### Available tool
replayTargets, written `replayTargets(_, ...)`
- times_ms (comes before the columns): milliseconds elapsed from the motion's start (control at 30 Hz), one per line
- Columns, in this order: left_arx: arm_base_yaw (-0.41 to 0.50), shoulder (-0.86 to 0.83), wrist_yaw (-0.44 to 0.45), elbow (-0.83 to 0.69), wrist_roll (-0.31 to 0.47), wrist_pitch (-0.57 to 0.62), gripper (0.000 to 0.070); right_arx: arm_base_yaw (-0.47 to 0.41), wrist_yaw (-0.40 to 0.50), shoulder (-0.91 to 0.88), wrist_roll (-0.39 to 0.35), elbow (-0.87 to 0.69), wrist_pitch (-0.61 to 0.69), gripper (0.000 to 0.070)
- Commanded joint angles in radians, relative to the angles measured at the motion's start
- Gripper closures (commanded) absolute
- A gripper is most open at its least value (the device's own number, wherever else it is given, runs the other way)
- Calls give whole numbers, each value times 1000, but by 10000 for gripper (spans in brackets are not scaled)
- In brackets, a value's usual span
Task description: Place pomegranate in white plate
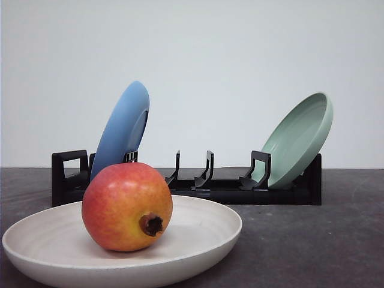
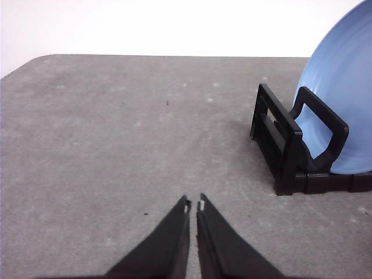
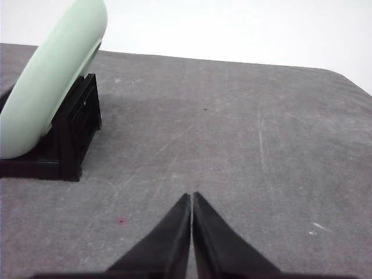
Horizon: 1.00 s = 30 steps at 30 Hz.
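A red pomegranate (image 1: 127,206) with an orange-yellow blush rests inside the shallow white plate (image 1: 207,231) at the front left of the table, its dark crown tip facing the camera. My left gripper (image 2: 193,204) is shut with nothing between its black fingers, hovering over bare grey tabletop beside the rack's blue-plate end. Over bare table beside the rack's green-plate end, my right gripper (image 3: 192,196) is likewise shut and holds nothing.
A black dish rack (image 1: 228,186) stands behind the white plate. A blue plate (image 1: 123,129) leans in its left slot and a pale green plate (image 1: 298,139) in its right. The grey table edge lies beyond the rack (image 2: 288,154).
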Motion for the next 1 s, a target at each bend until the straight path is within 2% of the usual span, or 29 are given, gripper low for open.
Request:
replayTargets(0, 0, -2, 1, -12, 8, 1, 700, -2, 0, -2, 11, -4, 8, 700)
replayTargets(967, 0, -2, 1, -12, 8, 1, 700, -2, 0, -2, 11, -4, 9, 700)
